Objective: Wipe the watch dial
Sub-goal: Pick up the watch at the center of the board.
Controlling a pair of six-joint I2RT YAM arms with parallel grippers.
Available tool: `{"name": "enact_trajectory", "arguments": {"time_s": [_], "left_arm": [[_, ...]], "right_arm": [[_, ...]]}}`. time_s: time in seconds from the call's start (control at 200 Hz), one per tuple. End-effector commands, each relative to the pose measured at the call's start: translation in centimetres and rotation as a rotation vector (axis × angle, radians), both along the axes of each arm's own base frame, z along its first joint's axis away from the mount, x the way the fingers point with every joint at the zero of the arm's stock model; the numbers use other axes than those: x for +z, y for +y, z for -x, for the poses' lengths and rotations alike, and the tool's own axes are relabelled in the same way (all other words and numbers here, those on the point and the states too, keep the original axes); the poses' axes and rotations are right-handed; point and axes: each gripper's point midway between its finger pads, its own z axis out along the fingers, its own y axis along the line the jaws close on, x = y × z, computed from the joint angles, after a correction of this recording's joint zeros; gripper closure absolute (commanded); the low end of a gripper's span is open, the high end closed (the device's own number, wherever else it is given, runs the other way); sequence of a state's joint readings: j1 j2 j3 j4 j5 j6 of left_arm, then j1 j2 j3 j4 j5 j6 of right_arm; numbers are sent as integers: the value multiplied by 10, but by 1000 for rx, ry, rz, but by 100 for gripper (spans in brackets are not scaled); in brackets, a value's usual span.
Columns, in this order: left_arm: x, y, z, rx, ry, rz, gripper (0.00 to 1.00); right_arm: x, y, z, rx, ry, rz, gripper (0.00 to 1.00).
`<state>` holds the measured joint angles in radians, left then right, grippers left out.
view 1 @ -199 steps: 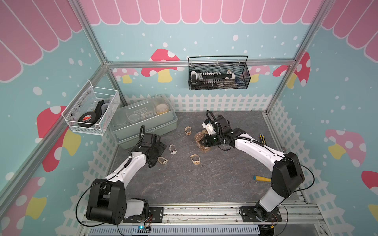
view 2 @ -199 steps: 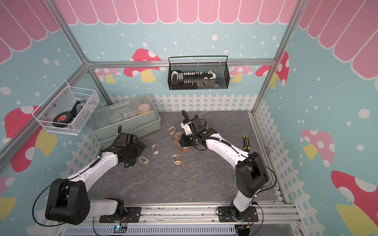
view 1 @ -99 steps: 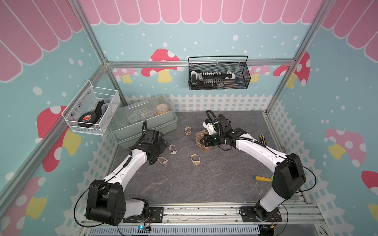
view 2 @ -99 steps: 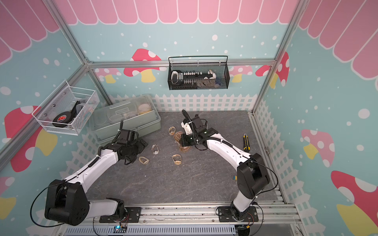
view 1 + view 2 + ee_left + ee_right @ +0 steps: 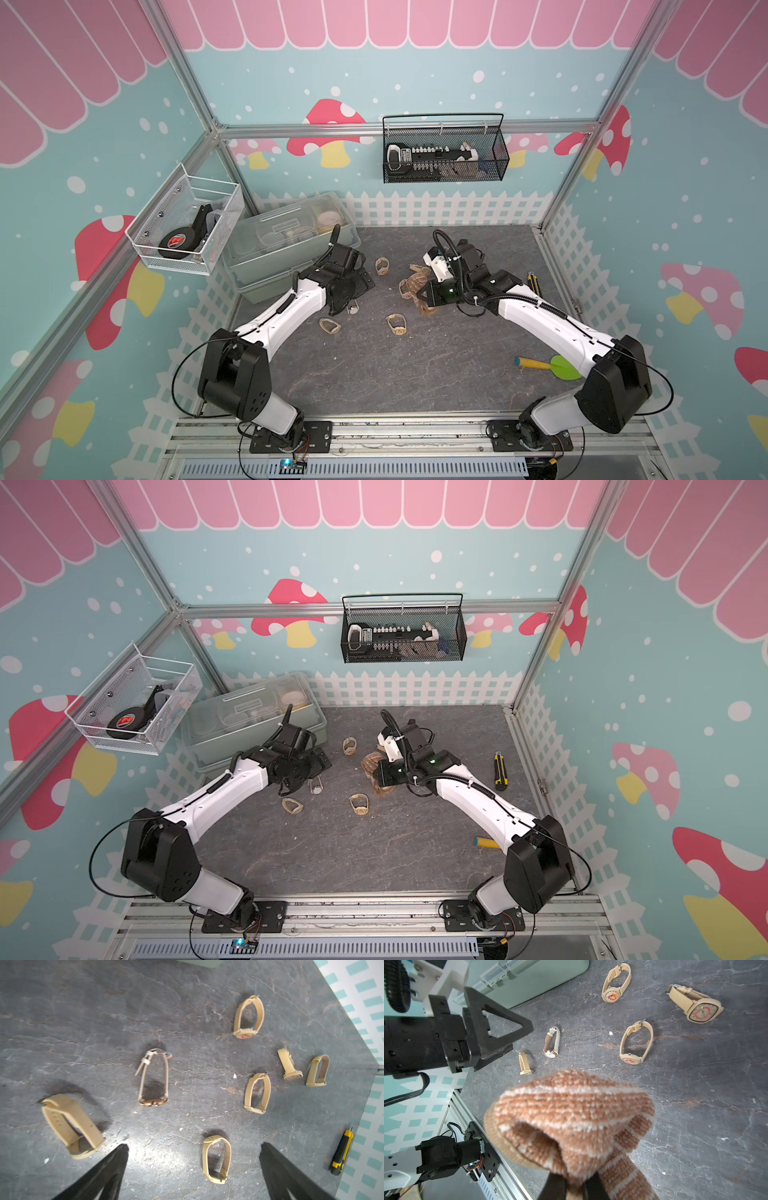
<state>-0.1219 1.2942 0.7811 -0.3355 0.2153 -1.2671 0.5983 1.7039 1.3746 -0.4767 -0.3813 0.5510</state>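
Several tan-strapped watches lie on the grey table [image 5: 374, 374]. My left gripper [image 5: 353, 295] [image 5: 307, 775] hovers open and empty over its left part; in the left wrist view a small tan watch [image 5: 217, 1161] lies between its spread fingers [image 5: 116, 1163]. A rose-gold watch with a thin strap [image 5: 153, 1078] [image 5: 552, 1043] [image 5: 352, 308] lies just beyond. My right gripper [image 5: 575, 1184] [image 5: 424, 295] is shut on a brown and white striped knit cloth [image 5: 571, 1113] [image 5: 428, 309], held above the table near the middle. The dials of a round watch [image 5: 615, 981] and a squarish one [image 5: 695, 1005] face the right wrist camera.
A pale green lidded box [image 5: 286, 245] stands at the back left, close behind my left gripper. A yellow and black utility knife [image 5: 534, 282] [image 5: 342, 1151] lies right of my right arm. A green tool with a yellow handle [image 5: 544, 365] lies near the right front. Two wire baskets [image 5: 444, 153] [image 5: 187, 224] hang on the walls.
My left gripper has moved right and slightly back, closer to the watches by the green box. My right gripper with the cloth has barely shifted.
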Motion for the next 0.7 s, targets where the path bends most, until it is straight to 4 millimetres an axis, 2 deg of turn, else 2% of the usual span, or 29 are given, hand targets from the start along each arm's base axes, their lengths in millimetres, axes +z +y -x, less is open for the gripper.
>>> {"name": "enact_trajectory", "arguments": {"time_s": [0.0,0.22,0.695], "left_arm": [[-19,14,16,26,65,-64,100],[-35,25,23,50,87,-118,100],[-65,37,32,61,181,-195,90]], "right_arm": [[14,1,3,15,-44,-17,100],[11,1,3,20,-42,-13,100],[10,0,3,7,-41,-15,100]]}}
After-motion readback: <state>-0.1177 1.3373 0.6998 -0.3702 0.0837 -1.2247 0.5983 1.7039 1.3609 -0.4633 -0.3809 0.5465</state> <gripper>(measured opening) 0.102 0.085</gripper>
